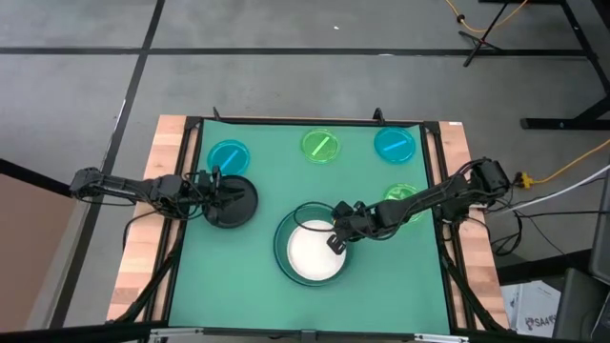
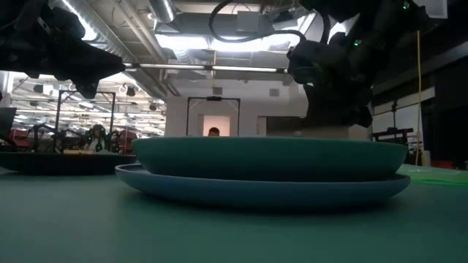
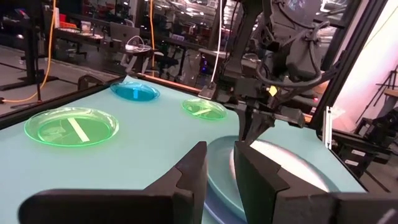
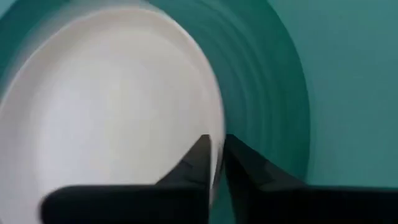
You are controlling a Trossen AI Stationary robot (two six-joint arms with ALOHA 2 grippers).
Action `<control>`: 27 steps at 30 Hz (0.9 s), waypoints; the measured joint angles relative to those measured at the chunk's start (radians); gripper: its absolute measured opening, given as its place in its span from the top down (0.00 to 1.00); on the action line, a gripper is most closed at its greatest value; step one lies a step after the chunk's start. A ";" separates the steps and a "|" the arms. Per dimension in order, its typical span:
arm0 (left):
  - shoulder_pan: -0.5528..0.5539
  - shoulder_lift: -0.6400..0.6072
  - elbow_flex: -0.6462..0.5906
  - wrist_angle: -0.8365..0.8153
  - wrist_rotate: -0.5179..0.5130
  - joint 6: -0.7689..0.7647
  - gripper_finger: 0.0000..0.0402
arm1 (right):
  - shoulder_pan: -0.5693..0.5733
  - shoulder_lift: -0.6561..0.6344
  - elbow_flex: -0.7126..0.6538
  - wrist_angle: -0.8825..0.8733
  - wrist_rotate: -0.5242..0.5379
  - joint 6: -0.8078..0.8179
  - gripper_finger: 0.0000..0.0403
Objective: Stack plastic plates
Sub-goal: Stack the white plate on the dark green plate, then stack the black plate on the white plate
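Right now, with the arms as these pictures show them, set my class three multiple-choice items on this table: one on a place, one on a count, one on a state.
1. Where does the white plate lie?
A. inside the dark-green plate
B. on the black plate
C. on the bare mat

2. How many small cyan plates are on the table?
A. one
B. two
C. four

3. What is the right gripper doing?
A. hanging open in the air
B. pinching the white plate's rim
C. gripping a lime-green plate

Key: 1 A, the high view shows dark green ringing the white; 2 B, one cyan plate lies far left, another far right; 3 B, the right wrist view shows its fingers shut on the white rim.
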State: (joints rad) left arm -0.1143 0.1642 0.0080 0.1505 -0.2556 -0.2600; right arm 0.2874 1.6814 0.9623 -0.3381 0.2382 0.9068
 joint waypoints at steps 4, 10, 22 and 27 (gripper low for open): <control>0.000 0.000 0.000 0.001 0.074 0.041 0.81 | 0.000 -0.004 0.000 -0.009 -0.007 -0.039 0.75; 0.000 0.000 0.000 0.041 0.047 0.050 0.81 | 0.050 -0.064 0.000 0.007 0.089 -0.095 0.62; 0.000 0.023 0.001 0.066 -0.044 0.140 0.62 | 0.277 -0.074 0.000 0.105 0.427 -0.182 0.60; -0.001 0.094 0.038 0.067 0.005 0.139 0.52 | 0.326 -0.074 0.000 0.117 0.498 -0.181 0.60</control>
State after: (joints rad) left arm -0.1150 0.2581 0.0455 0.2174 -0.2507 -0.1211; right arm 0.6134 1.6077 0.9623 -0.2211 0.7365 0.7254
